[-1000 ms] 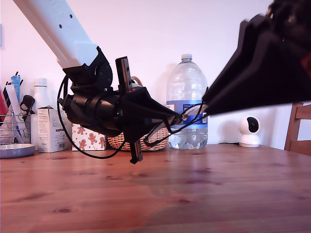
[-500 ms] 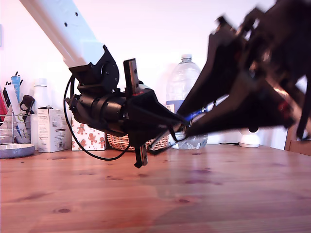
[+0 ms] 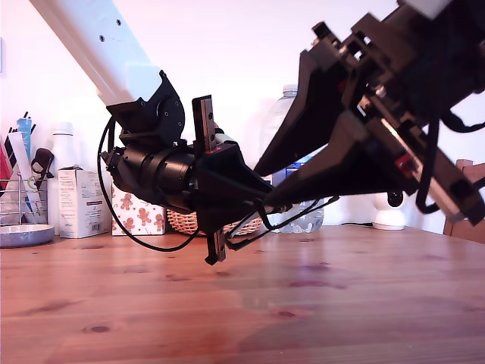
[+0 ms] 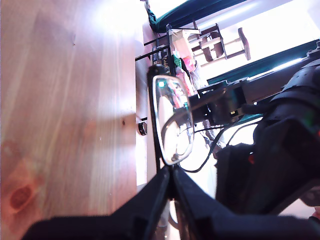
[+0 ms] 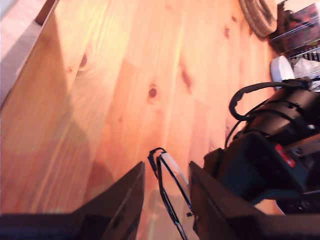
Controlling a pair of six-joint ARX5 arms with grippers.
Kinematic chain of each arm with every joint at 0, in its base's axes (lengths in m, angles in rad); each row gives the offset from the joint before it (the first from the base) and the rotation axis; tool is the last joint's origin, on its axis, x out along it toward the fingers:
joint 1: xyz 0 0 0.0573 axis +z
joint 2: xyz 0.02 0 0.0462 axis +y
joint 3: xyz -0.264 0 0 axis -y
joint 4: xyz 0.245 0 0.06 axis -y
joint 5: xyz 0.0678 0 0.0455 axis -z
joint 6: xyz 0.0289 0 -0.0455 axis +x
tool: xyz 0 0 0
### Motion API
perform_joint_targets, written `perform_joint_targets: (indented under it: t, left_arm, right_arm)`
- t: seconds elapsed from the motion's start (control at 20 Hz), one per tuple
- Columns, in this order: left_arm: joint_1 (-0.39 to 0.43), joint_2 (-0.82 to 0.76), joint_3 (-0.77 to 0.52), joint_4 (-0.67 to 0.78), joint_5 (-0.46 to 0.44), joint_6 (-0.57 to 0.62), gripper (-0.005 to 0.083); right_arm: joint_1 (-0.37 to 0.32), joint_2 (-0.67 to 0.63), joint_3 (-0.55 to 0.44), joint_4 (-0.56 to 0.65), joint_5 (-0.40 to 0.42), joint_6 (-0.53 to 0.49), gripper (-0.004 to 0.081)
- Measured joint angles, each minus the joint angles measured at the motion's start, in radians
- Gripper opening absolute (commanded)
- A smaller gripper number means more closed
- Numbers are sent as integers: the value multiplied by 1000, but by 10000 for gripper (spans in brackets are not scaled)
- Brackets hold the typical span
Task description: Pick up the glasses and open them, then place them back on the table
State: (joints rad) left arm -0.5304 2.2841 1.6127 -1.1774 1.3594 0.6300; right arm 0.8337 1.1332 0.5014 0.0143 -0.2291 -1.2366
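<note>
Currently my first gripper [image 4: 171, 172] pinches the glasses [image 4: 172, 120] above the worktop [image 3: 318, 303]; my second gripper [image 5: 165, 187], fingers apart, straddles the frame to unfold it.

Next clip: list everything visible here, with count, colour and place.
glasses: 1, black frame, held above table
table: 1, reddish-brown, under everything
water bottle: 1, clear, behind arms
basket: 1, wicker, at back
patterned box: 1, white, beside basket
carton: 1, white, exterior view's left
camera: 1, white, exterior view's right
chair: 1, wooden, exterior view's right edge
my first pincer: black, shut on glasses
my second pincer: black, open, astride glasses
</note>
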Motion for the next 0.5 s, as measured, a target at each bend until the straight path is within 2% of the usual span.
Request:
perform_joint_targets:
  t: [0.3,0.5]
  left_arm:
    - [0,0,0,0,-1,0,-21]
    - [0,0,0,0,-1,0,-21]
  right_arm:
    - [39,27,0,0,0,-22,243]
    - [39,27,0,0,1,-22,186]
